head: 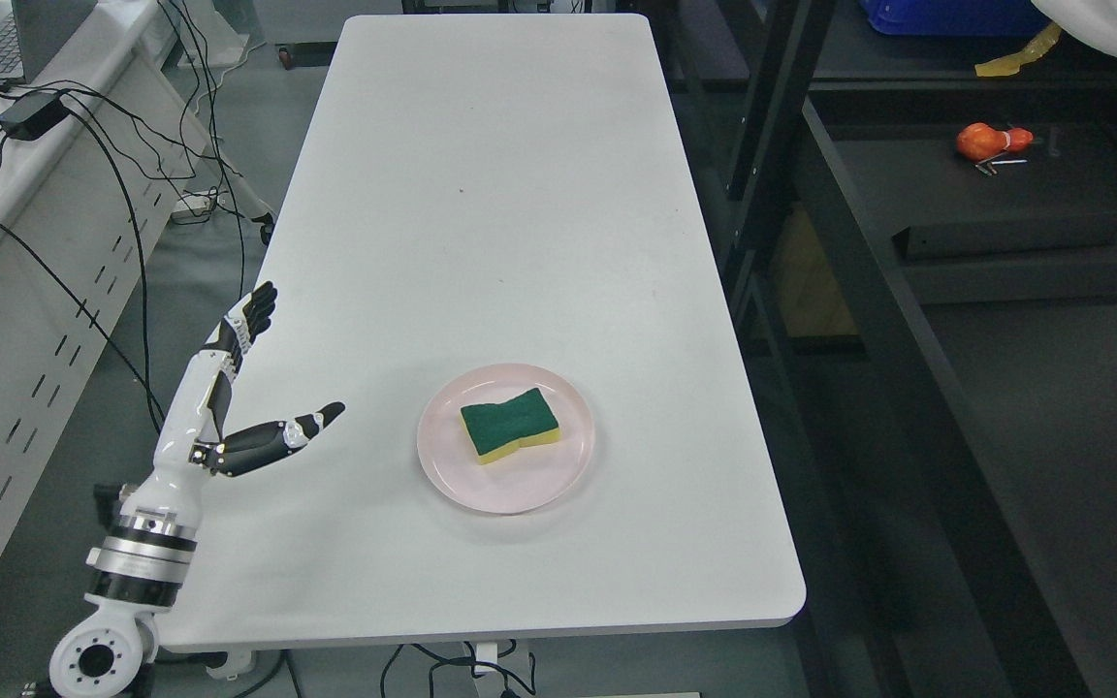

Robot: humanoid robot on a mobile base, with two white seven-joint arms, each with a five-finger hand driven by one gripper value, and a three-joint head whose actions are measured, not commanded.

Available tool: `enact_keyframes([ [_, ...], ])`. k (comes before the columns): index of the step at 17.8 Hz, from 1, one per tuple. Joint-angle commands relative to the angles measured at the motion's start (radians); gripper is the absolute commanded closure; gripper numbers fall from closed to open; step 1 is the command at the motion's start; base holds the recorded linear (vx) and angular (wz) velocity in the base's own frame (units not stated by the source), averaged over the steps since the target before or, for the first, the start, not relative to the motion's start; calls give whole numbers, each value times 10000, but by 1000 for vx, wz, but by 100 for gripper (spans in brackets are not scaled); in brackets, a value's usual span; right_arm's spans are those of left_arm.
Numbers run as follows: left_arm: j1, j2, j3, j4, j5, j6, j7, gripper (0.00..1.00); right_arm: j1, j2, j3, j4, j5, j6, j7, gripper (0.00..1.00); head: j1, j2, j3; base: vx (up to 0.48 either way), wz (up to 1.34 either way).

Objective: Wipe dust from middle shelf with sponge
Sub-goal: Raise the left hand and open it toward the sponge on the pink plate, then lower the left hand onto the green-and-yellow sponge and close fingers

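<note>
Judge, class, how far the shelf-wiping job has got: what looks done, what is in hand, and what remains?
Done: nothing visible yet. The sponge lies green side up on the pink plate on the white table, ungrasped. In hand: the left hand hovers open at the table's left edge, apart from the plate. Left: grasp the sponge, carry it to the dark shelving on the right, and wipe.

**Open tabletop around the plate**

The white table [481,194] lies bare on all sides of the pink plate [505,485] carrying the sponge [510,424]. The left hand [229,407], fingers spread, hovers at the left edge. Black shelf posts [762,145] line the right side.
</note>
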Motion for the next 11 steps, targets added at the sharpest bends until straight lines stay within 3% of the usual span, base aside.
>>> enact_keyframes([
  [1, -1851, 1411, -1305, 872, -5438, -1382, -782, 2, -12, -175, -1, -174, 0, -1, 5, 0, 0, 0, 0, 0, 0],
  [4, -2893, 2194, -2622, 1179, -7867, -1844, -1475, 3, -12, -175, 14, -174, 0, -1, 5, 0, 0, 0, 0, 0, 0],
  [8, -4382, 2211, -4862, 1179, -8363, -1951, -2302, 4, 3, -175, -1, -174, 0, -1, 5, 0, 0, 0, 0, 0, 0],
  [11, -4829, 2027, -5478, 1210, -8746, -2090, -2518, 5, 4, -175, -1, -174, 0, -1, 5, 0, 0, 0, 0, 0, 0],
])
